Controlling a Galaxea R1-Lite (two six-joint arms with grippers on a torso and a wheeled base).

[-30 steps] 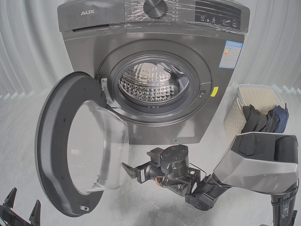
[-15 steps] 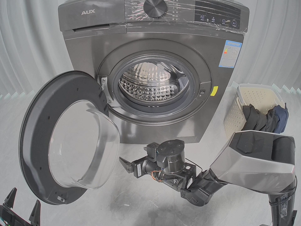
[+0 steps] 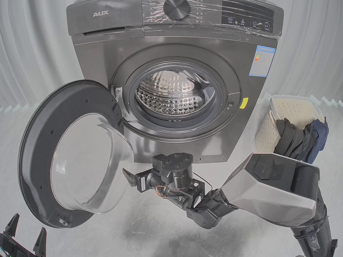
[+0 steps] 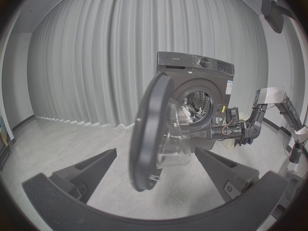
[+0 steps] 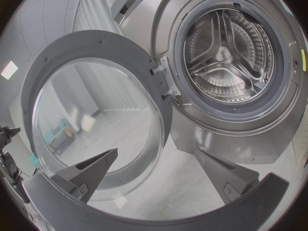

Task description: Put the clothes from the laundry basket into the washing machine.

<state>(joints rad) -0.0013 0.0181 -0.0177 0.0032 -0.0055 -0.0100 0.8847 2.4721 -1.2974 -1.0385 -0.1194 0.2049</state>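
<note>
One right gripper, fingers apart and empty, hovers just beside the single round door, whose clear bulged glass faces it. Beyond stands one grey washing machine, its perforated steel drum open. Well behind this gripper, one cream perforated plastic laundry basket stands upright. Two dark clothes hang lengthwise over its rim. One left gripper is also spread.
</note>
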